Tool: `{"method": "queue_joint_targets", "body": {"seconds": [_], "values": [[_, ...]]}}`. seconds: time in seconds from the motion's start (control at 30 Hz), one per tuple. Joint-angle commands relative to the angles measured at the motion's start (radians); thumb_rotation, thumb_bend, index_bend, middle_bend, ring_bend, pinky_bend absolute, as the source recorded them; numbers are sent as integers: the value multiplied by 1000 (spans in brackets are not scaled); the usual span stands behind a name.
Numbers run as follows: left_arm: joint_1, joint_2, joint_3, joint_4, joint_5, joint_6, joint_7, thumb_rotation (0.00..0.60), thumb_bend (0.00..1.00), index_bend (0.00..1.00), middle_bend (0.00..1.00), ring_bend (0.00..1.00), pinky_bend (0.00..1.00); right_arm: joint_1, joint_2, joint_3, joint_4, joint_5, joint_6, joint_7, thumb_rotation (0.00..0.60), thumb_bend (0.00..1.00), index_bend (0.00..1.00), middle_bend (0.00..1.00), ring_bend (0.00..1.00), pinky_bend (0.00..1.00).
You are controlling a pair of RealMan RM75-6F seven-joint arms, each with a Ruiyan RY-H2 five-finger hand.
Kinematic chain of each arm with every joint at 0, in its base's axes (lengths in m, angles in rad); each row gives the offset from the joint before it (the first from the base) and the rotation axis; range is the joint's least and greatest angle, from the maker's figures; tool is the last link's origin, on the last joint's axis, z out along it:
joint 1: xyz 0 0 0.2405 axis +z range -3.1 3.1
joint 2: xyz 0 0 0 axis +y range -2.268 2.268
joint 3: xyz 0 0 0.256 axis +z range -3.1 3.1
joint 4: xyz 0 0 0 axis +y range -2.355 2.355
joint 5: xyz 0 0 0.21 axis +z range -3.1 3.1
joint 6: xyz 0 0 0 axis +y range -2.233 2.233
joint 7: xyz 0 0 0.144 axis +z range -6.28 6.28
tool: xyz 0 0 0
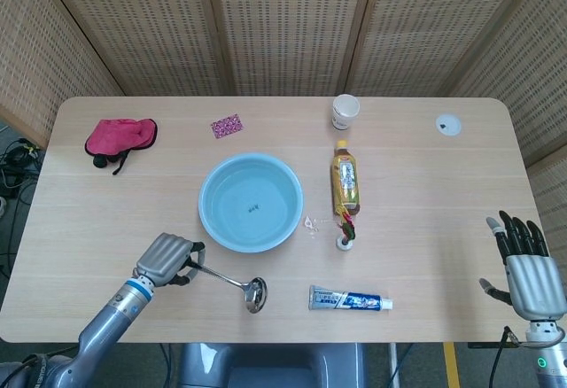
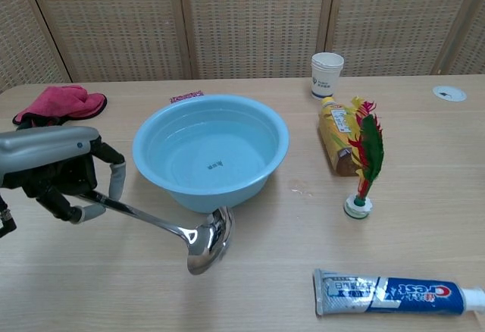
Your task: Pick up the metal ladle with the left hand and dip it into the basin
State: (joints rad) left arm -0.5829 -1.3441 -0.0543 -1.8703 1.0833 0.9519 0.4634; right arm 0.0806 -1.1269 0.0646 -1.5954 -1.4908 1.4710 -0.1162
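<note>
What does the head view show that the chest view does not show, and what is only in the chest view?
Only the head view shows the right robot hand, open at the table's right edge, and the whole table. No object is only in the chest view; both views show the shuttlecock with red and green feathers. Both show the left robot hand holding the metal ladle, the blue basin, the toothpaste and the paper cup.

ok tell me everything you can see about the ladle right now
The ladle is shiny bare metal, with a thin straight handle and a round, mirror-like bowl. The left hand grips the handle's end, fingers curled around it. The handle slopes down to the right, so the bowl hangs lowest, just in front of the blue basin, outside it. In the chest view the bowl appears lifted off the table; nothing else seems to touch the ladle.
</note>
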Motion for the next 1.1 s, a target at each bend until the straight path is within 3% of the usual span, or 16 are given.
{"method": "queue_joint_targets", "body": {"seconds": [0.03,0.27,0.47,0.67,1.1], "values": [[-74,64,-62,-58,-116,-39,55,600,723,678,930,959,1000,0,0,1,0,2,0,-2,600,0,0,0,0,0],[-233,131,-139,-112,-379,-36,202,600,725,677,930,959,1000,1,3,2,-5,0,3,1,600,0,0,0,0,0],[-339,132,-158,-96,-554,-13,286,600,731,677,930,959,1000,1,4,4,-7,0,4,4,600,0,0,0,0,0],[-499,68,-149,32,-781,7,415,600,735,683,930,959,1000,4,5,9,-5,9,-1,8,600,0,0,0,0,0],[-676,-104,-119,379,-1026,-49,549,600,751,696,930,959,1000,16,5,25,19,59,-39,34,600,0,0,0,0,0]]}}
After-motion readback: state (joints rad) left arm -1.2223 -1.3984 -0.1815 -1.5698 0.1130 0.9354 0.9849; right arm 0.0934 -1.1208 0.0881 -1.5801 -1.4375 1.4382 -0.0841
